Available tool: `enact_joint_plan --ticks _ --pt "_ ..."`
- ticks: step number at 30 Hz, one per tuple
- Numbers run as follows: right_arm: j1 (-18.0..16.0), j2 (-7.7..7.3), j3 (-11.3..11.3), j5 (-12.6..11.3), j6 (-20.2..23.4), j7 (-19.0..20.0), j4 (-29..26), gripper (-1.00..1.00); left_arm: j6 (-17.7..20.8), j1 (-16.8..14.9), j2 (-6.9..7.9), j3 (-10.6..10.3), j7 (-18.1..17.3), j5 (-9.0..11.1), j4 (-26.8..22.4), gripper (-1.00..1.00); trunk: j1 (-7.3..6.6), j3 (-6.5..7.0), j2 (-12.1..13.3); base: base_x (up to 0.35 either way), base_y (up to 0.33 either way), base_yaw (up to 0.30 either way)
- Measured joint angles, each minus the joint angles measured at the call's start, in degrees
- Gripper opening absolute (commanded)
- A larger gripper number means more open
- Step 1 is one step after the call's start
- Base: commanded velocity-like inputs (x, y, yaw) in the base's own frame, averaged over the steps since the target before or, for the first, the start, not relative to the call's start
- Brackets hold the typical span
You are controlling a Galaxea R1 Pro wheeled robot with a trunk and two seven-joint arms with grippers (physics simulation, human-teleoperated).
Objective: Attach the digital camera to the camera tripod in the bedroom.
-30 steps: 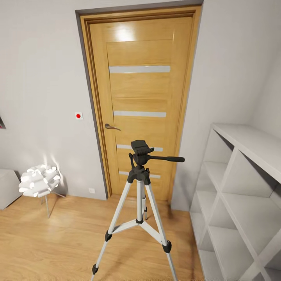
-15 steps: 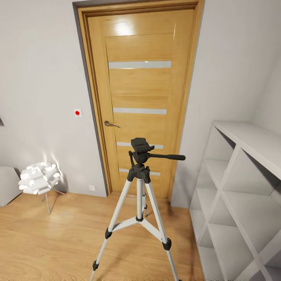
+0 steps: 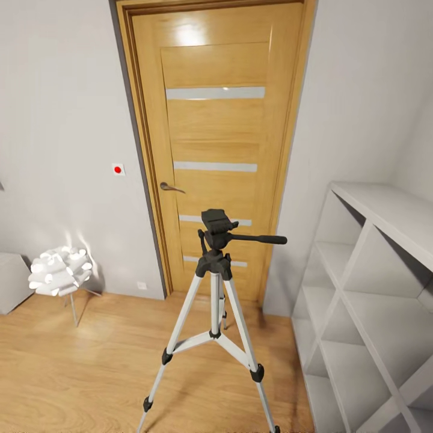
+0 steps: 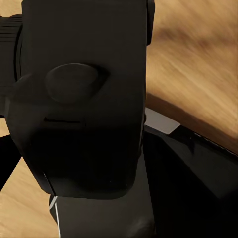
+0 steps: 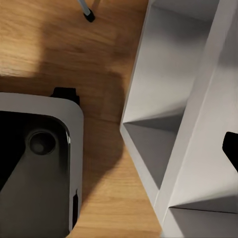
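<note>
Camera tripod (image 3: 215, 282) upright — before oak door (image 3: 214, 138)

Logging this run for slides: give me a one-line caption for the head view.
Camera tripod standing on the wood floor before the oak door, white shelving alongside.

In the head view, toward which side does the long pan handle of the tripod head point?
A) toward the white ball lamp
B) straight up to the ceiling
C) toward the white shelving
C: the pan handle of the camera tripod extends horizontally toward the white shelving, away from the lamp.
</note>
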Motion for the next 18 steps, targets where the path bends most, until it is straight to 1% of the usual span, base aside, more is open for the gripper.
enact_joint_plan --ticks 5,18 --pt "0.0 0.0 0.0 0.0 0.0 0.0 0.0 1.0 0.0 0.0 0.05 0.0 0.0 0.0 0.0 -1.0 0.0 -0.08 0.0 0.0 0.0 0.0" --pt "0.0 0.02 0.0 0.0 0.1 0.0 0.0 1.0 0.0 0.0 0.13 0.1 0.0 0.0 0.1 -1.0 -2.85 2.23 5.2 0.0 0.0 0.0"
